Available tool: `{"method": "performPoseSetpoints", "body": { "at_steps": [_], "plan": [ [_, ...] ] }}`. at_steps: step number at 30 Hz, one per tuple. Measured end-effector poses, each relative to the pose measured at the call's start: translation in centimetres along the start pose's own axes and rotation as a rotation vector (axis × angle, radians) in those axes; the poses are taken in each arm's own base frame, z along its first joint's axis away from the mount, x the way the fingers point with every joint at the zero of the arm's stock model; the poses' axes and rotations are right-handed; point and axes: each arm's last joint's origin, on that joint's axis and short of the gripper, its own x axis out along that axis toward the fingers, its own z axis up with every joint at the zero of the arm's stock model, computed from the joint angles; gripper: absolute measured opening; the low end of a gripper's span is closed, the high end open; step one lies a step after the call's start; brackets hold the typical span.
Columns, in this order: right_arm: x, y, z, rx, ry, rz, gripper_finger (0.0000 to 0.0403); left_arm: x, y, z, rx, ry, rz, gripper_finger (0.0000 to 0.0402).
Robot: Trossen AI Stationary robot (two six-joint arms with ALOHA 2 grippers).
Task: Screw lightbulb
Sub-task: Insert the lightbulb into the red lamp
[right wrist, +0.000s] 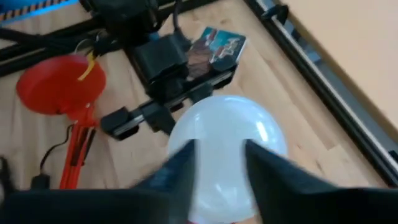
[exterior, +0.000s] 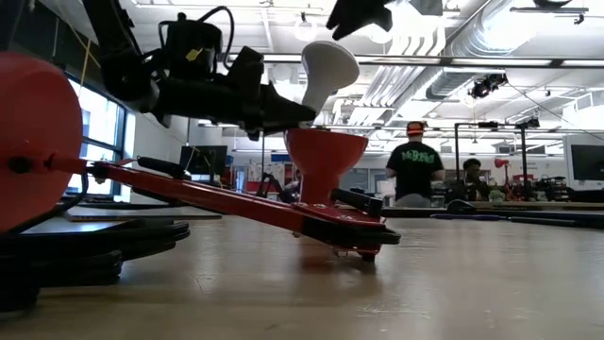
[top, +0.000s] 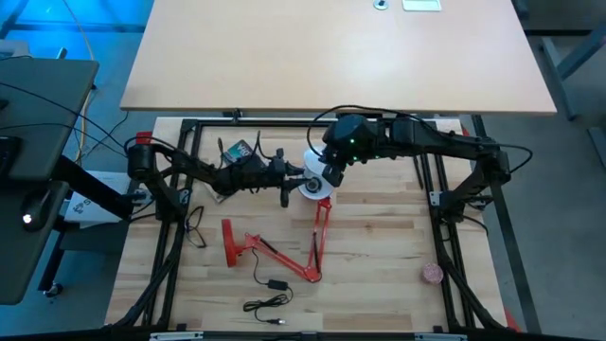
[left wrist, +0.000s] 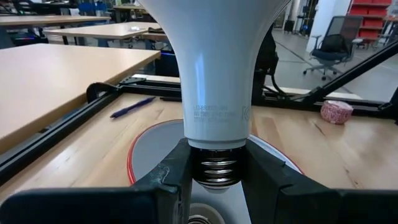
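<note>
The white lightbulb (left wrist: 214,68) stands nearly upright with its screw base just above the socket (left wrist: 198,219) of the red lamp's shade (top: 312,188), which opens upward. My left gripper (left wrist: 217,177) reaches in level from the table's left and is shut on the bulb. My right gripper (right wrist: 221,165) hangs over the bulb's dome (right wrist: 227,134), pointing slantwise down. Its fingers stand apart over the dome's top, and I cannot tell whether they touch it. The lamp's red arm (exterior: 217,198) and round base (top: 232,243) lie on the table. My left gripper pinches the bulb's threaded metal base (left wrist: 217,169), just under the white neck, between its two fingers. The fingers come in level from the table's left. The bulb stands dome up, leaning slightly, held clear above the shade's socket.
A card pack (right wrist: 214,46) lies behind the left gripper. A pink roll (top: 433,273) sits at the near right, and a black cable with its plug (top: 270,294) lies near the front edge. A pen (left wrist: 134,106) lies by the frame rail. People (exterior: 415,165) stand in the room beyond.
</note>
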Motion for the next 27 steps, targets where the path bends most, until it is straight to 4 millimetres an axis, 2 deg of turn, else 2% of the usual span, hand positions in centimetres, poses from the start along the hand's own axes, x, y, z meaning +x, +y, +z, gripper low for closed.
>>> {"method": "performPoseSetpoints", "body": {
  "at_steps": [2, 3, 8, 14, 27],
  "plan": [
    [0.0, 0.2, -0.2, -0.006, 0.026, 0.037, 0.0033, 0.2, 0.0, 0.1, 0.016, 0.010, 0.001, 0.0090],
    [0.0, 0.4, -0.3, -0.009, 0.036, 0.053, 0.0019, 0.2, 0.0, 0.1, 0.030, 0.018, 0.001, 0.0090],
    [0.6, 1.1, -0.5, -0.019, 0.044, 0.035, 0.0006, 0.6, 0.0, 0.3, 0.058, 0.041, -0.006, 0.0090],
    [0.6, 0.6, -1.2, -0.029, 0.110, -0.052, 0.0001, 0.8, 0.0, 0.4, 0.072, 0.040, -0.006, 0.0090],
    [2.1, 1.1, -0.9, -0.033, 0.114, 0.012, 0.0000, 0.8, -0.1, 0.4, 0.130, 0.038, -0.028, 0.0090]
  ]
}}
